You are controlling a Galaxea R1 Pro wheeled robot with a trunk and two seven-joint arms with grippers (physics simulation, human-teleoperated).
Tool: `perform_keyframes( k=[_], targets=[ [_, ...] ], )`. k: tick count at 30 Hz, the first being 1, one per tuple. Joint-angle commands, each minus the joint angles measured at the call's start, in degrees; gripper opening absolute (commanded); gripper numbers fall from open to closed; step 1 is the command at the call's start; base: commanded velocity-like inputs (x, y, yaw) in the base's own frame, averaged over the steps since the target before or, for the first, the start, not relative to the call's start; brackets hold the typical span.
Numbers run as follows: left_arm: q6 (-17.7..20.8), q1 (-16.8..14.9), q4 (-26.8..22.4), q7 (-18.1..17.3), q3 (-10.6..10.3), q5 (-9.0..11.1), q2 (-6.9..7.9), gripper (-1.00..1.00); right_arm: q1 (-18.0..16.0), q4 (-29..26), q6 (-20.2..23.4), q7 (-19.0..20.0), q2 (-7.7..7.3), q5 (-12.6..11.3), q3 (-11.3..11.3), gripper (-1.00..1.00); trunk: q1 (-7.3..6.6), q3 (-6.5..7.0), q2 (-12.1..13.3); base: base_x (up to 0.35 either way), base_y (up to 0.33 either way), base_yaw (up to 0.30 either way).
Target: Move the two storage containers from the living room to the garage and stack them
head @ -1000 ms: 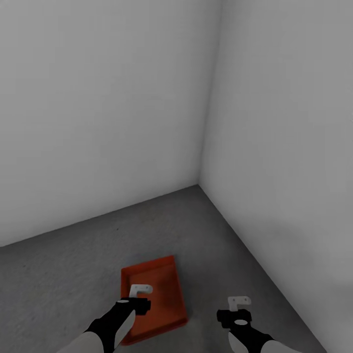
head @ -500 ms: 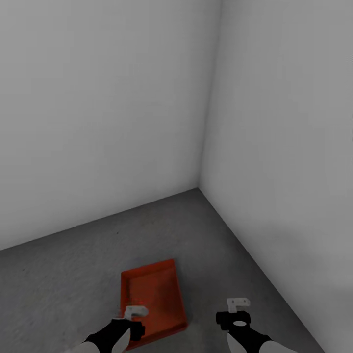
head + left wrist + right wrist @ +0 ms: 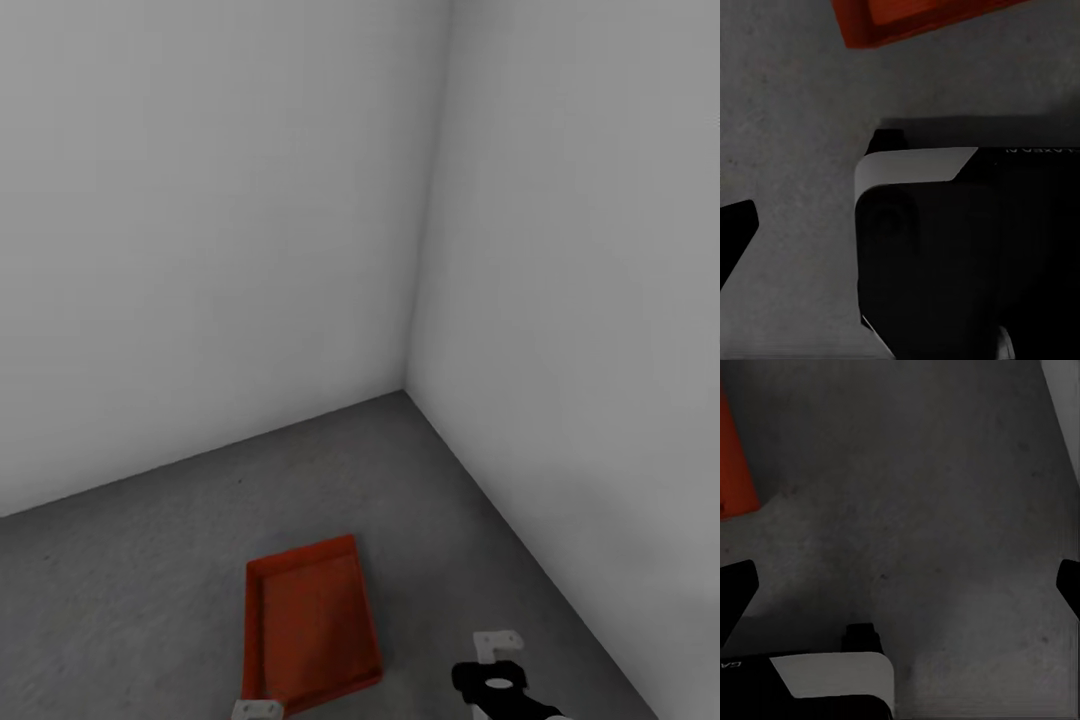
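My right hand (image 3: 497, 645) ends in a pale grey, angular bracket-like finger piece on a glossy black wrist block with a light oval patch. My left hand (image 3: 258, 710) shows a similar pale grey tip. Up close, my body (image 3: 967, 247) is a black housing with a rounded white panel and tiny white lettering, unreadable.

Left gripper (image 3: 258, 709) has pulled back off the storage container (image 3: 312, 620)

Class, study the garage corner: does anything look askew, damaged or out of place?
Nothing stands out. One orange-red container sits flat and intact on the grey floor, turned slightly off the walls' lines. No second container is stacked on it.
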Motion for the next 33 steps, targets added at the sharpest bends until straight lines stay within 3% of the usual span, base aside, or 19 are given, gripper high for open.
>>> perform_keyframes(
  k=[1, 5, 26, 33],
  targets=[
    [-0.21, 0.37, 0.0, 0.2, -0.5, 0.53, 0.06, 1.0, 0.1, 0.14, -0.17, -0.16, 0.01, -0.6, 0.47, 1.0, 0.02, 0.02, -0.07, 0.0, 0.0, 0.0],
    [-1.79, 2.3, 0.07, 0.2, -0.49, 0.58, 0.4, 1.0, 0.6, 0.64, -0.14, -0.03, 0.02, -0.6, 0.47, 1.0, 0.02, 0.38, -0.07, 0.0, 0.0, 0.0],
    [-2.04, 2.64, 0.09, 0.2, -0.48, 0.52, 0.18, 1.0, 0.73, 0.66, -0.11, 0.17, -0.19, -0.6, 0.47, 1.0, 0.02, 0.72, -0.07, 0.0, 0.0, 0.0],
    [-1.98, 2.64, 0.09, 0.2, -0.5, 0.52, 0.17, 1.0, 5.16, 3.17, -0.66, 0.25, -0.59, -1.27, 0.47, 1.0, 0.02, 0.72, -0.07, 0.0, 0.0, 0.0]
  ],
)
